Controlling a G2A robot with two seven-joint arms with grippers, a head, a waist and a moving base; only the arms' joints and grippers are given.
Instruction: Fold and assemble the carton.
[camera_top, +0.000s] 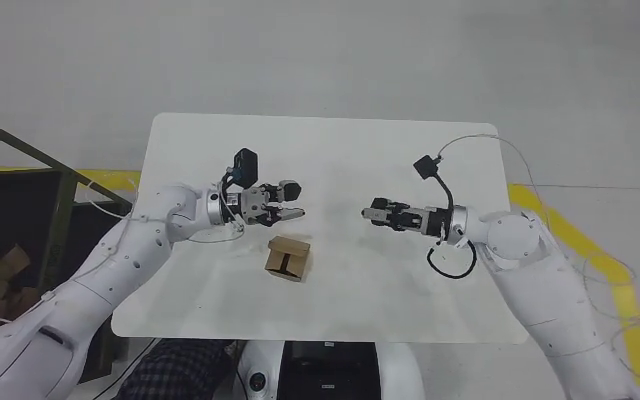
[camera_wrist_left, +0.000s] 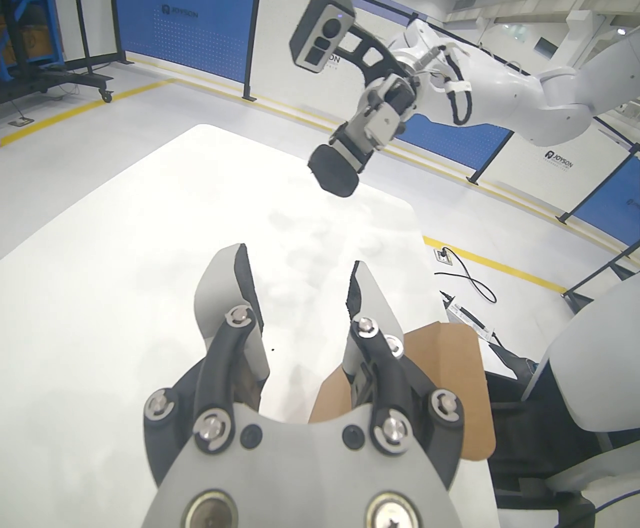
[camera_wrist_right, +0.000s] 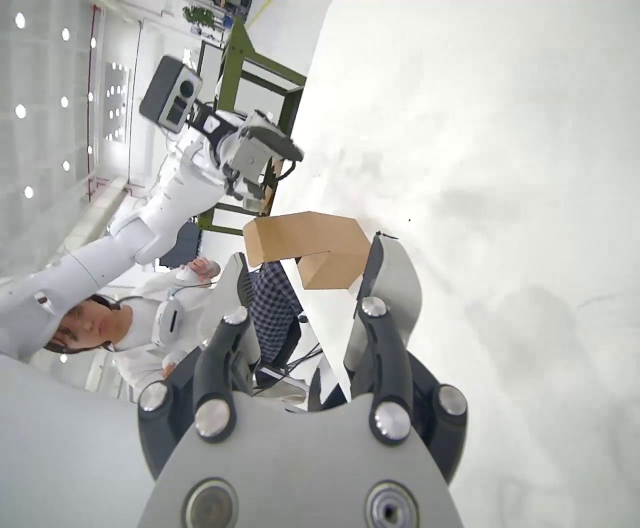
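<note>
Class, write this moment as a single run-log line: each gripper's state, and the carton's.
left gripper: open, empty | right gripper: open, empty | carton: partly folded, on table, apart from both grippers

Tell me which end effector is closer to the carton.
The left end effector, open and close beside the brown carton; the right end effector hangs clearly farther from it.

White table (camera_top: 400, 290), rounded corners, is carrying one brown carton (camera_top: 288, 257), partly folded, lying toward the robot-side edge.

Carton (camera_top: 288, 257) matt cardboard; table (camera_top: 350, 150) smooth, seemingly plastic.
</note>
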